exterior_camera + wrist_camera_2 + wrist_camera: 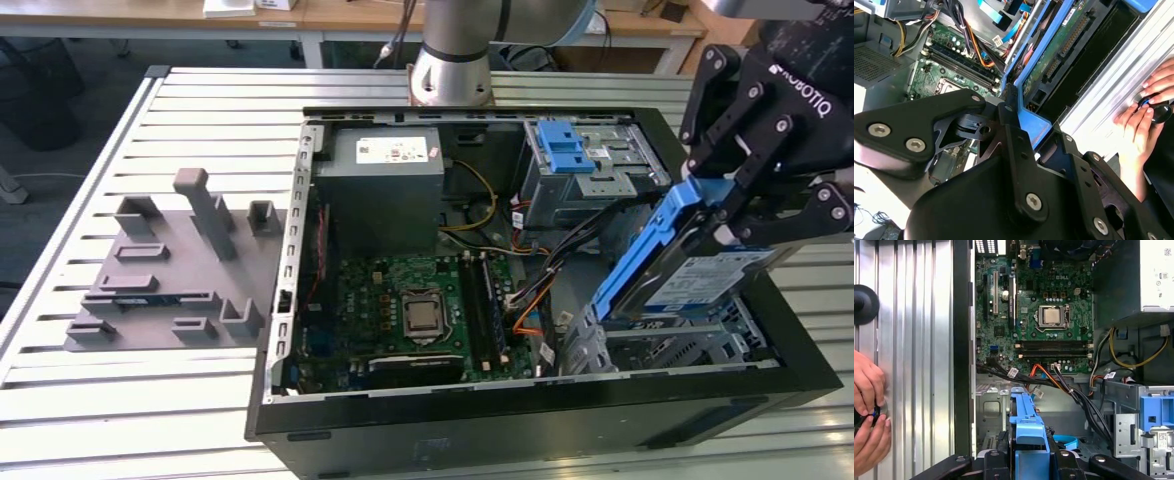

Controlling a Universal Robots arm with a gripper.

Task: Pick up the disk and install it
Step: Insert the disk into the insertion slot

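An open computer case [534, 425] lies on its side on a slatted metal bench [134, 400]. A grey moulded block [167, 270] sits on the bench at the exterior view's left.

At the exterior view's right, the black pincer [727, 205] is opening at the upper end of the disk [694, 275], with its fingers letting go of the blue rails. The disk stands tilted, label face outward. Its lower end is at the mouth of the metal drive cage [681, 345] in the near right corner of the case, and it is not yet seated. Whether the lower edge touches the cage is hard to judge from here.

In the first wrist view the disk's blue rail [1026, 435] points toward a bundle of black and orange cables [1054, 380]. The cables run across the case between the cage and the green circuit board [1049, 315]. In the second wrist view the disk's underside [1054, 50] shows beyond the pincer [1004, 112].

A person's hands [866, 387] rest on the bench just beside the case wall.

Likely troubles:
- A tilted rail could catch on the cage rim and jam.
- No longer held firmly, the disk could pivot or slip if it is pushed against resistance.
- Loose cables could get pinched under the disk.
- The hands are close enough that a sideways swing of the arm might strike them.
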